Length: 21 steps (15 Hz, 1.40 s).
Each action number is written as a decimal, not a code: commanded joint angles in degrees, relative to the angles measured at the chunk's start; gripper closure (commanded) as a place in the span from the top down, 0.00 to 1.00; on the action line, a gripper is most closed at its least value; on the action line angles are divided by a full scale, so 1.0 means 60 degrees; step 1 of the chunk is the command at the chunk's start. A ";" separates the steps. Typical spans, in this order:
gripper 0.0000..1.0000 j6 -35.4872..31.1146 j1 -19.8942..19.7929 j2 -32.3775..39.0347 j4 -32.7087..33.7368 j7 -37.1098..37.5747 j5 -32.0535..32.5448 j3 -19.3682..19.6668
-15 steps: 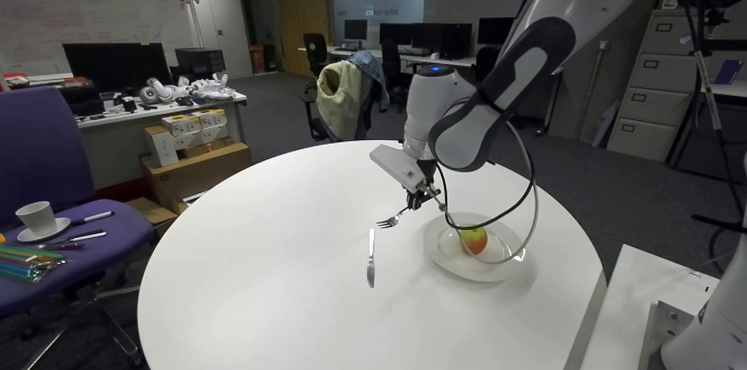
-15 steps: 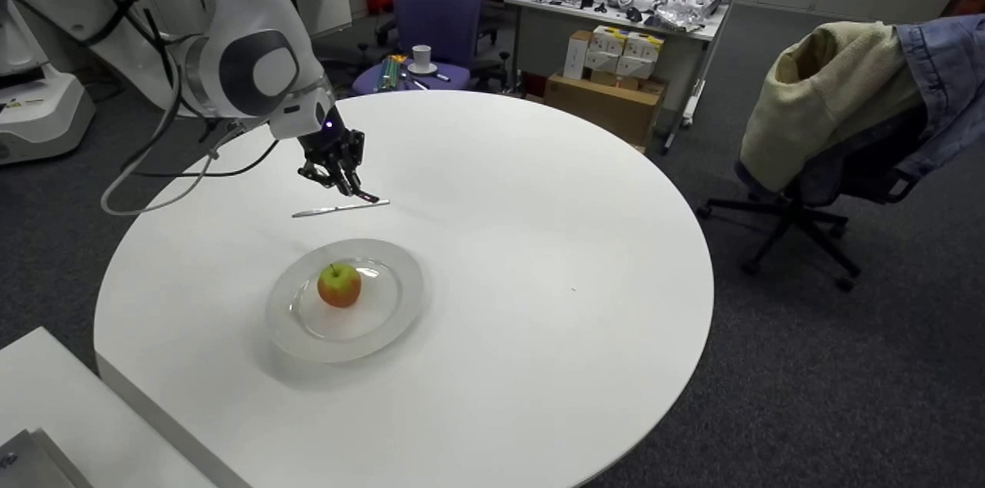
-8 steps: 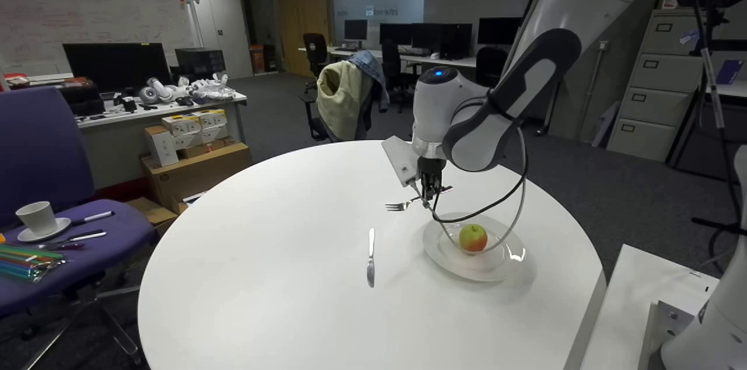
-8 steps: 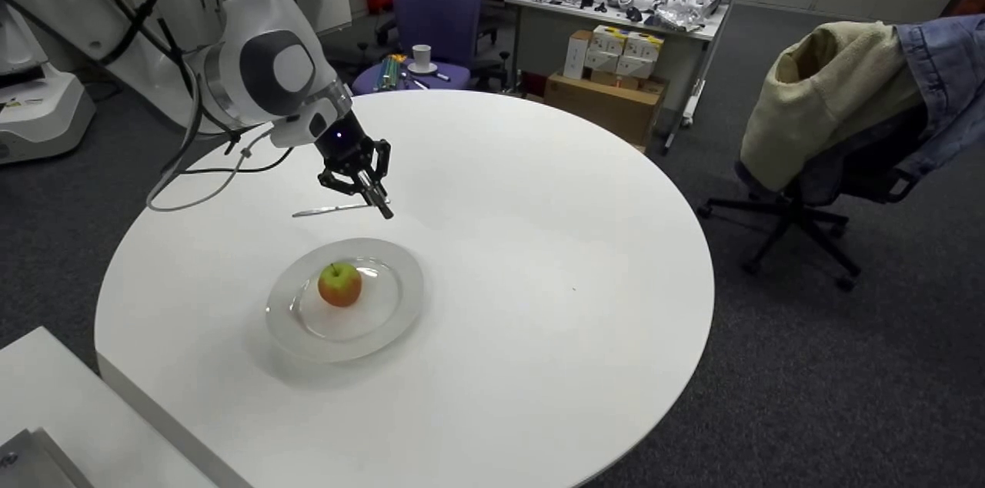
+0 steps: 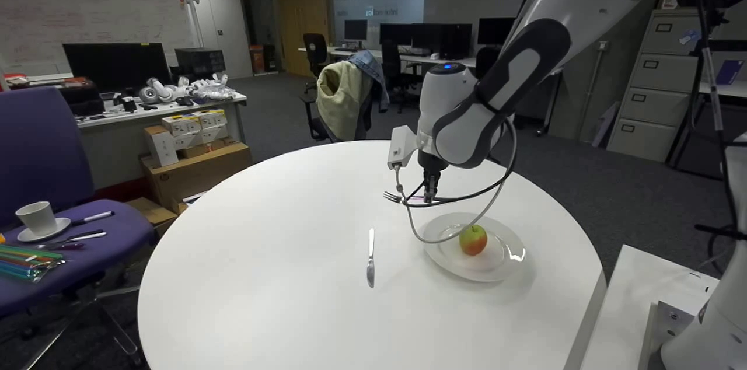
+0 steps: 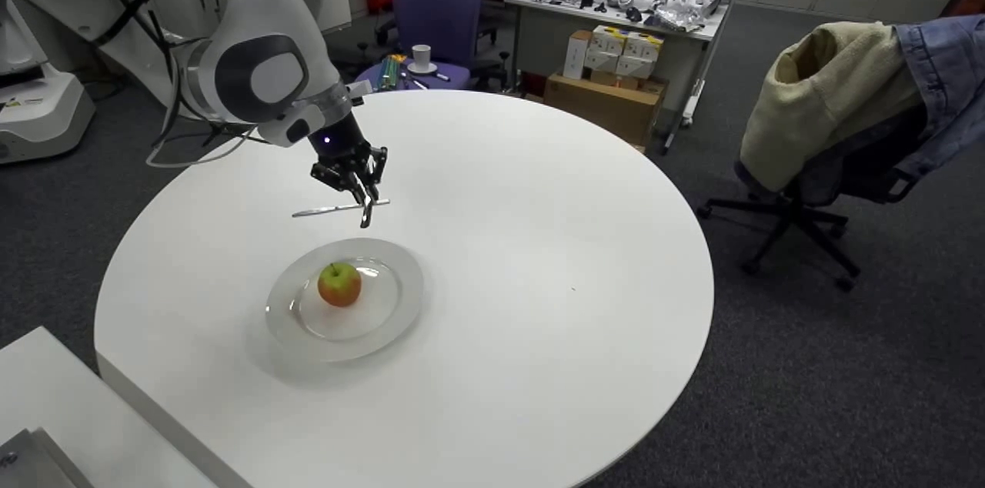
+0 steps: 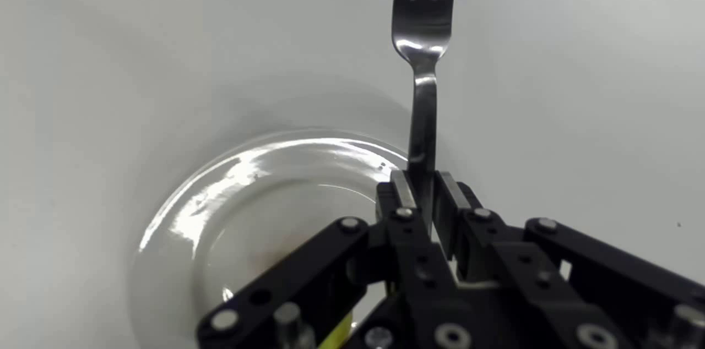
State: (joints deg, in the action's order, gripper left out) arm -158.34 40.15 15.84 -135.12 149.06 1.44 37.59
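Observation:
My gripper (image 5: 430, 198) is shut on a silver fork (image 5: 393, 198) and holds it above the white table. In the wrist view the gripper (image 7: 423, 186) has the fork's handle between its pads, and the fork (image 7: 423, 35) points its tines away from it. In an exterior view the gripper (image 6: 368, 194) hides the tines, and the handle end of the fork (image 6: 366, 218) sticks out below. A white plate (image 6: 396, 311) with a red-green apple (image 6: 339, 285) on it stands close by. In the wrist view the plate (image 7: 176, 217) lies below and left of the fork.
A knife (image 5: 371, 259) lies flat on the round white table (image 5: 262, 276), beside the plate. A grey cable (image 5: 420, 236) hangs from the wrist over the plate's edge. A purple chair (image 5: 99, 230) with a cup (image 5: 38, 218) stands beyond the table.
The gripper has turned about its wrist with the fork still held. In an exterior view the tines have moved up, and the hanging cable has swung left. Plate, apple and knife have not moved.

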 commanded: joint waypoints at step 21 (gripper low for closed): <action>0.04 -0.1002 0.3368 0.0635 -0.0772 0.0025 -0.3412 0.0886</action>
State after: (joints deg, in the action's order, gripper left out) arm -163.08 59.26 18.27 -138.89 149.21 -15.44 43.97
